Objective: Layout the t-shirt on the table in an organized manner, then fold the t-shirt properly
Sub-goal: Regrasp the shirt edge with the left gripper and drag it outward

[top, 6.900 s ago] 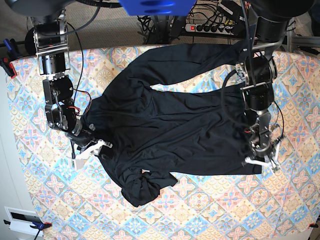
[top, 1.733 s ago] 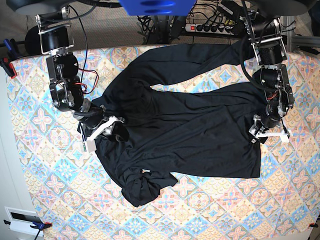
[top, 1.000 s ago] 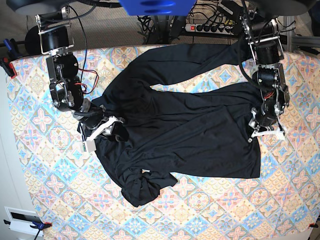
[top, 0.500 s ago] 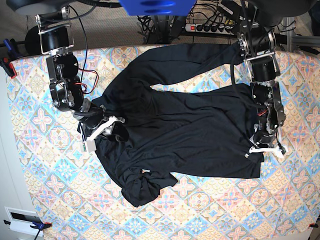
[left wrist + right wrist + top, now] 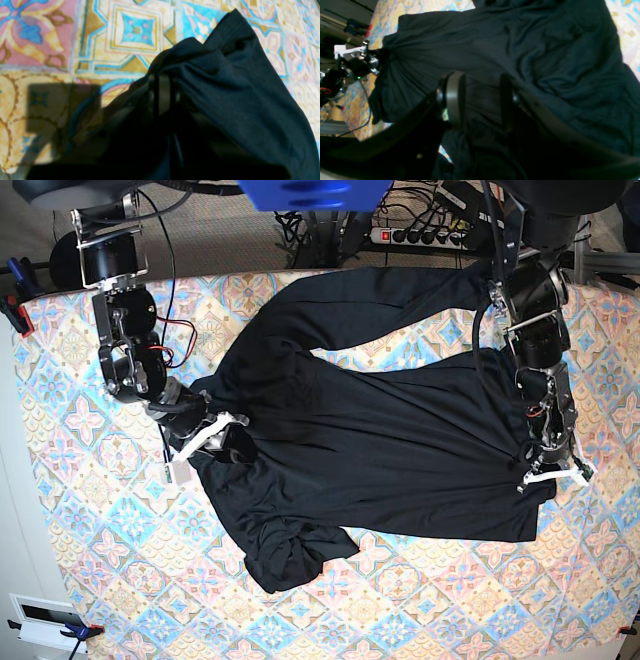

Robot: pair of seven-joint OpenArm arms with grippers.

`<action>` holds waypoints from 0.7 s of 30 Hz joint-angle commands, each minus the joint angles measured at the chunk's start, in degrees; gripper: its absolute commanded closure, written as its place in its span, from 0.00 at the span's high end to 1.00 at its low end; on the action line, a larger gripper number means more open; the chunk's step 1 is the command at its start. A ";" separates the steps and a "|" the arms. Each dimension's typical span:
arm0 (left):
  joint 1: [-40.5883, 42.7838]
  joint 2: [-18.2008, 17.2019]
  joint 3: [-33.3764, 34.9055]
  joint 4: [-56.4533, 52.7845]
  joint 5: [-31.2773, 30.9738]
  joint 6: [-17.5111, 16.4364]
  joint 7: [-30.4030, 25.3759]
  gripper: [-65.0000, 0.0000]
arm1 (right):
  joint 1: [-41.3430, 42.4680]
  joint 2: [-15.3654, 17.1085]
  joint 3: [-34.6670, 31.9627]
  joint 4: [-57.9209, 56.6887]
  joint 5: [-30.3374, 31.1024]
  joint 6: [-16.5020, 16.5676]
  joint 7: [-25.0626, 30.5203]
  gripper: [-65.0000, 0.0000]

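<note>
**Black shirt spread across the tabletop, one claw pinching its corner**

The shirt (image 5: 370, 445) lies mostly flat across the middle of the patterned tabletop (image 5: 80, 510), one sleeve stretched along the far edge and another part bunched in a lump at the near side.

The left claw (image 5: 553, 473) is closed on the shirt's corner at the right of the base view; its wrist view shows the fabric (image 5: 225, 87) gathered to a peak between the jaws, above the tiled cloth (image 5: 75, 37).

The right claw (image 5: 205, 445) sits at the shirt's opposite edge. Its jaws stand partly apart over dark fabric (image 5: 520, 50); whether they hold cloth cannot be told.
</note>
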 commanded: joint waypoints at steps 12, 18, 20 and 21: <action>-0.59 0.42 0.09 0.04 -0.15 0.44 3.99 0.68 | 1.11 0.55 0.46 1.10 0.83 0.43 1.34 0.34; 4.51 -0.72 -3.34 15.78 -3.32 0.44 13.83 0.72 | 1.20 0.55 0.55 1.10 0.83 0.43 1.43 0.34; 7.32 -0.72 -4.49 22.37 -5.96 0.44 15.68 0.72 | 1.20 0.55 0.55 1.10 0.83 0.43 1.52 0.34; 8.82 -0.72 -5.19 26.07 -7.45 0.44 16.73 0.72 | 1.20 0.55 0.55 1.10 0.83 0.43 1.52 0.34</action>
